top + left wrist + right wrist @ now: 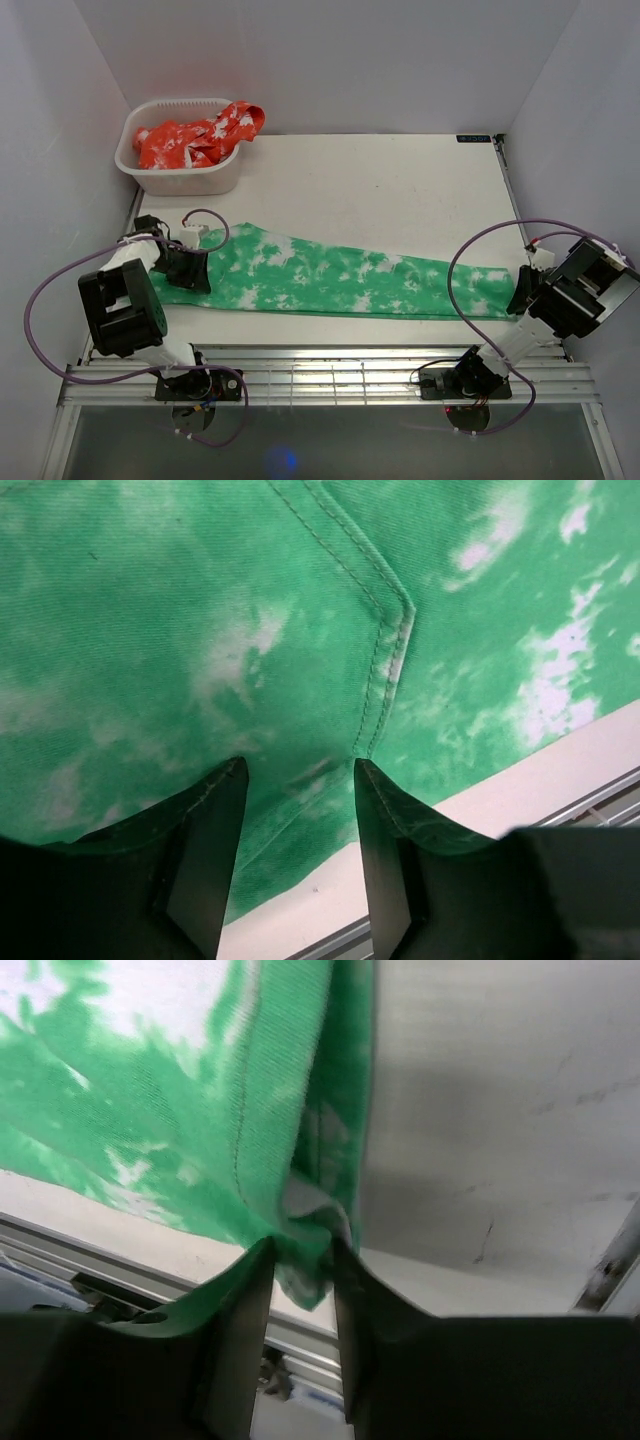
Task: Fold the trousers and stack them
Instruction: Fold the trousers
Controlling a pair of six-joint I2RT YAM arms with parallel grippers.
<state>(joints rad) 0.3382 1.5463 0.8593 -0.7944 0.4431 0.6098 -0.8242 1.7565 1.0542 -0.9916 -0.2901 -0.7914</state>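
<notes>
Trousers [330,280] flat along near edge of tabletop [400,190]: light, limp, likely to sag. Right hand [300,1255] pinches leg hem; left hand [300,780] open over waist end. Best gripped at seams.

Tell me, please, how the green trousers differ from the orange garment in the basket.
The trousers are green with white blotches; the orange garment has white marks on orange-red. The trousers lie stretched flat on the table; the orange garment sits crumpled in the white basket. Both are patterned cloth.
</notes>
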